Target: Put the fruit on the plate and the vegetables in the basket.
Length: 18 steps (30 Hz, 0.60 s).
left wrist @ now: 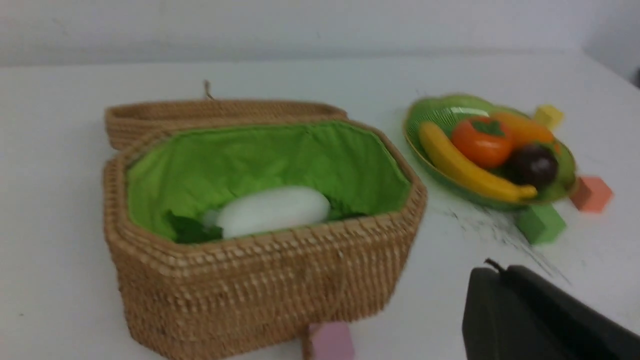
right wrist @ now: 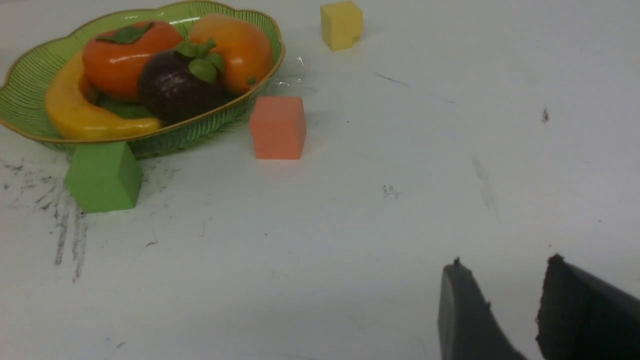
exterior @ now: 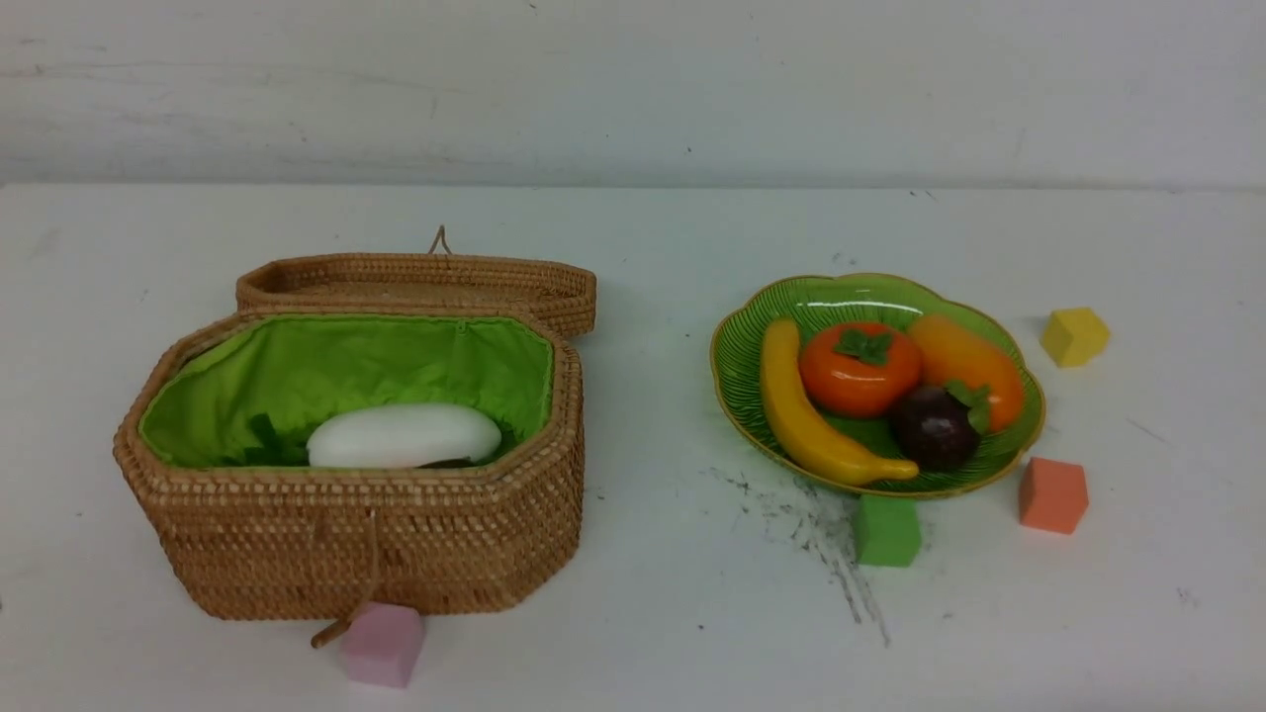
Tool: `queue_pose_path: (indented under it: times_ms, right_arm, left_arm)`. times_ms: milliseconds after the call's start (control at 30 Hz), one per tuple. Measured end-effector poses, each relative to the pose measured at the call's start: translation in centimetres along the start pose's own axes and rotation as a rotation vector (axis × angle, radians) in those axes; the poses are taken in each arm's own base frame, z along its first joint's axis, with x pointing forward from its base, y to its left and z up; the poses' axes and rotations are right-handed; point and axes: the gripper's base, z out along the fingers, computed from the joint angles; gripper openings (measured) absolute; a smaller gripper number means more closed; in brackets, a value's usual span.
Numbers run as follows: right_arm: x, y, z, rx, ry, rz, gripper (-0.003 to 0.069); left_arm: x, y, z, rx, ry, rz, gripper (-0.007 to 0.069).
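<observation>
The wicker basket [exterior: 366,539] stands open at the left, its lid [exterior: 415,282] folded back behind it. Inside, on the green lining, lies a white radish [exterior: 404,435] with green leaves; a dark sliver shows under it. The green plate [exterior: 737,366] at the right holds the banana [exterior: 806,420], persimmon [exterior: 859,371], mango [exterior: 964,364] and mangosteen [exterior: 935,427]. Neither arm shows in the front view. My left gripper [left wrist: 502,270] is shut and empty, high in front of the basket [left wrist: 260,285]. My right gripper [right wrist: 505,265] is open and empty over bare table, away from the plate [right wrist: 30,85].
Foam cubes lie about: a pink cube [exterior: 383,644] against the basket's front, a green cube [exterior: 887,530] at the plate's near edge, an orange cube [exterior: 1053,494] to the plate's right, a yellow cube [exterior: 1074,336] behind it. Dark scuff marks [exterior: 821,534] streak the table.
</observation>
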Motion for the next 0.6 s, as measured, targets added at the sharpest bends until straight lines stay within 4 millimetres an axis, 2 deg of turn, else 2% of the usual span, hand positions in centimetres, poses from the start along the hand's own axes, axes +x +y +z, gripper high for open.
queue_pose_path:
  times_ms: [33, 100, 133, 167, 400, 500, 600]
  right_arm:
    - [0.0, 0.0, 0.0, 0.0, 0.0, 0.0, 0.0245]
    - [0.0, 0.0, 0.0, 0.0, 0.0, 0.0, 0.0245]
    - [0.0, 0.0, 0.0, 0.0, 0.0, 0.0, 0.0245]
    - [0.0, 0.0, 0.0, 0.0, 0.0, 0.0, 0.0245]
    - [0.0, 0.0, 0.0, 0.0, -0.001, 0.0, 0.0245]
    - [0.0, 0.0, 0.0, 0.0, -0.001, 0.0, 0.0245]
    - [0.0, 0.0, 0.0, 0.0, -0.001, 0.0, 0.0245]
  left_arm:
    - [0.1, 0.1, 0.0, -0.01, -0.015, -0.006, -0.0013]
    - [2.4, 1.0, 0.4, -0.085, -0.055, -0.051, -0.0013]
    - [2.9, 1.2, 0.4, -0.092, -0.052, -0.055, -0.0013]
    - [4.8, 1.8, 0.7, -0.155, -0.057, -0.08, -0.0013]
    - [12.8, 4.0, 2.4, -0.336, 0.027, -0.155, -0.0013]
    - [14.8, 4.5, 2.9, -0.372, 0.075, -0.175, -0.0012]
    - [14.7, 4.5, 3.0, -0.367, 0.049, -0.174, -0.0011]
